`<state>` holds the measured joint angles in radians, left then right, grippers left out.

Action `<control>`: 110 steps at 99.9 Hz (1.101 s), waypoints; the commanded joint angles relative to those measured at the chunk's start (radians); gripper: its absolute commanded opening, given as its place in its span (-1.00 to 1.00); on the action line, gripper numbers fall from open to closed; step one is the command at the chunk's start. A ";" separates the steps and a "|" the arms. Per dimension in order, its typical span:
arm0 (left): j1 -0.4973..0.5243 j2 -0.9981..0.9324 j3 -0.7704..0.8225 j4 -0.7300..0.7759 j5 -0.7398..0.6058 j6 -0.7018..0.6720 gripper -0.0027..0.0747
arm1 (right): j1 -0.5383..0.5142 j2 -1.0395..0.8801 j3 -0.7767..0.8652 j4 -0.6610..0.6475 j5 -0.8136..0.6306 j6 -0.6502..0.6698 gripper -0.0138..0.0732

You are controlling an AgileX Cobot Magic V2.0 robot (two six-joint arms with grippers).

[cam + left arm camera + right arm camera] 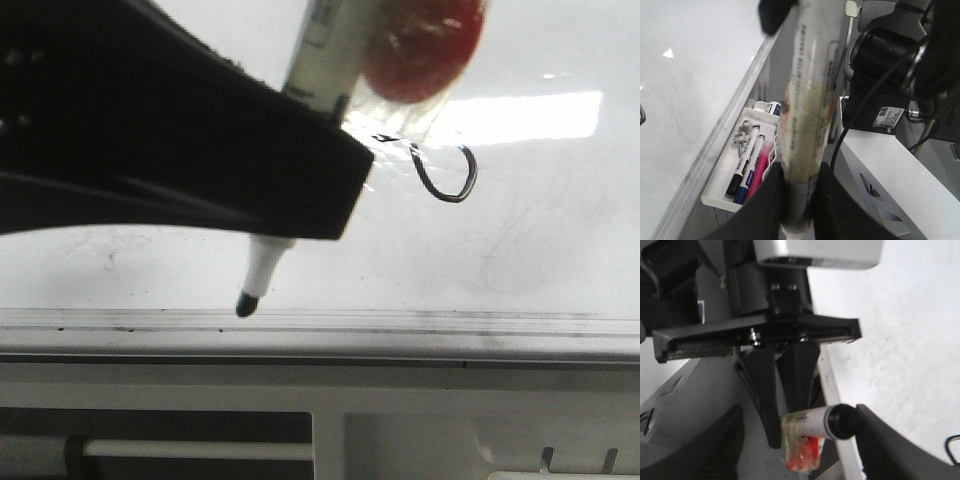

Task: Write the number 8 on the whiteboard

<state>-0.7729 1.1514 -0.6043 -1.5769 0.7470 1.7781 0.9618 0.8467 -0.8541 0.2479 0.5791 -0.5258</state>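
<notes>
My left gripper [300,215] is shut on a white marker [322,60] wrapped in yellowed tape with a red blob [425,45]. The marker's black tip [247,302] hangs just over the whiteboard's [540,250] grey edge strip [450,328], and I cannot tell whether it touches. A thin black line [447,180] on the board forms one hooked loop, and the rest is hidden behind the tape. In the left wrist view the fingers [765,205] clamp the marker [807,115]. My right gripper [802,455] is open, and the marker's black end cap [841,421] lies between its fingers.
A white tray [715,192] hangs below the board's edge with black, blue and pink markers [747,172]. A black robot arm base with cables [880,75] and a white slotted panel [900,175] stand beside the board. Faint grey smudges [500,260] mark the board.
</notes>
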 commanded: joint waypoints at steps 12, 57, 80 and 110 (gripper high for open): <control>-0.003 -0.013 -0.022 -0.126 -0.156 -0.119 -0.99 | -0.113 -0.163 -0.033 -0.002 -0.095 0.020 0.24; -0.043 0.002 -0.055 -0.288 -0.636 -0.234 -0.99 | -0.270 -0.260 -0.031 -0.016 -0.080 0.028 -0.83; -0.191 0.085 -0.132 -0.288 -0.909 -0.236 -0.99 | -0.270 -0.249 -0.031 -0.017 -0.080 0.028 -0.83; -0.221 0.172 -0.173 -0.287 -1.023 -0.336 -0.99 | -0.270 -0.249 -0.031 -0.017 -0.080 0.049 -0.83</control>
<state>-0.9918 1.3248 -0.7481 -1.8358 -0.2208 1.4722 0.6968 0.5859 -0.8541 0.2319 0.5699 -0.4871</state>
